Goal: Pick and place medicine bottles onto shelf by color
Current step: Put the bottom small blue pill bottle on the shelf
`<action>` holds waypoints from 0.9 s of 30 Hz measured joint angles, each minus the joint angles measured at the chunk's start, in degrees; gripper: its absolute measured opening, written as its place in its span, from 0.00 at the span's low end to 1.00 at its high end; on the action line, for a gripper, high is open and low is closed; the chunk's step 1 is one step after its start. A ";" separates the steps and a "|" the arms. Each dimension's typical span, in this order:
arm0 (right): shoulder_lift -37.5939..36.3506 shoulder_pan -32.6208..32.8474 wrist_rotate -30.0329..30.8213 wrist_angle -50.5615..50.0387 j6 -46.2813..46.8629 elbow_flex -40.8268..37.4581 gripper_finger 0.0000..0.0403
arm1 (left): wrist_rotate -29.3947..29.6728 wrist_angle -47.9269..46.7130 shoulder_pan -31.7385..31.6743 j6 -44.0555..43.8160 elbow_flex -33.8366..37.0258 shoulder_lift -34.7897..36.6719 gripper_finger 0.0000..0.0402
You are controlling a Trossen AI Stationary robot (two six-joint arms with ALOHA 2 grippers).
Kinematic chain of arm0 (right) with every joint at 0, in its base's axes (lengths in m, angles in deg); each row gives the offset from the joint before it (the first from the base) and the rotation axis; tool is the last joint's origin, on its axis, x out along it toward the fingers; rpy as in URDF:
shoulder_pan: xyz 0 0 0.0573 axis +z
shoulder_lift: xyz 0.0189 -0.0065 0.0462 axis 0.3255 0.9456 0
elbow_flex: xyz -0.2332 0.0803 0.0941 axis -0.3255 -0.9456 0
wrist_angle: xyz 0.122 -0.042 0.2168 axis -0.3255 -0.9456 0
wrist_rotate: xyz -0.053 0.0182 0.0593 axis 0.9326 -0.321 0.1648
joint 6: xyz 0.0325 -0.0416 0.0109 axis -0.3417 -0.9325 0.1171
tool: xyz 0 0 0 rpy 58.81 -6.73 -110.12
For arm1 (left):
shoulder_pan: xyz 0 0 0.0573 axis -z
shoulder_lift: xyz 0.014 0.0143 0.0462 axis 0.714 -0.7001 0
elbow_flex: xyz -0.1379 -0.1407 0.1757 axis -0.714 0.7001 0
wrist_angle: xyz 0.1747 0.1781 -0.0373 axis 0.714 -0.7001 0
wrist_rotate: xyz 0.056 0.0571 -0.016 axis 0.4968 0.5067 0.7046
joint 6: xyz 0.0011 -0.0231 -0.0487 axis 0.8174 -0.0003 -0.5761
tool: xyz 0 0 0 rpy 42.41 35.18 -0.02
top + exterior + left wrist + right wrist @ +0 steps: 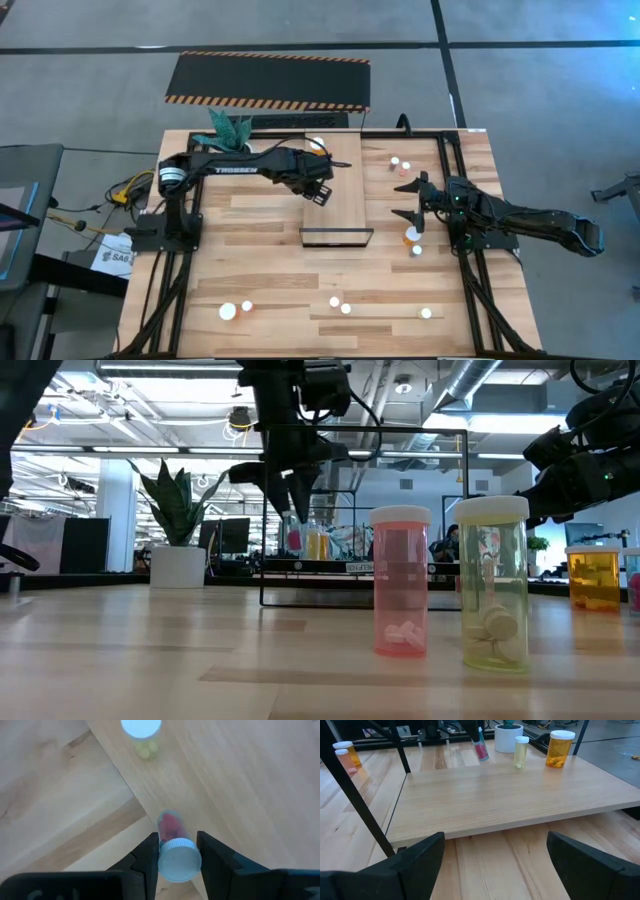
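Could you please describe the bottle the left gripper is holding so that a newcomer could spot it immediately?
Find the pale shelf in the table's middle. Above its left edge the left gripper grips a small clear-bluish bottle of red pills by its white cap. Unlike the yellowish bottle and orange bottle standing on the shelf, it hangs tilted in the air.

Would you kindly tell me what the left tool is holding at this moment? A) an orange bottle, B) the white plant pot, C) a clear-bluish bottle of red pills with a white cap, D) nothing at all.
C: in the left wrist view the left tool has its fingers closed on either side of a clear-bluish bottle of red pills with a white cap, above the shelf.
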 joint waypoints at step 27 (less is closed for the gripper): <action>0.00 0.00 0.02 0.00 0.00 -0.01 0.93 | -1.54 3.10 -0.15 3.24 -2.14 -3.30 0.25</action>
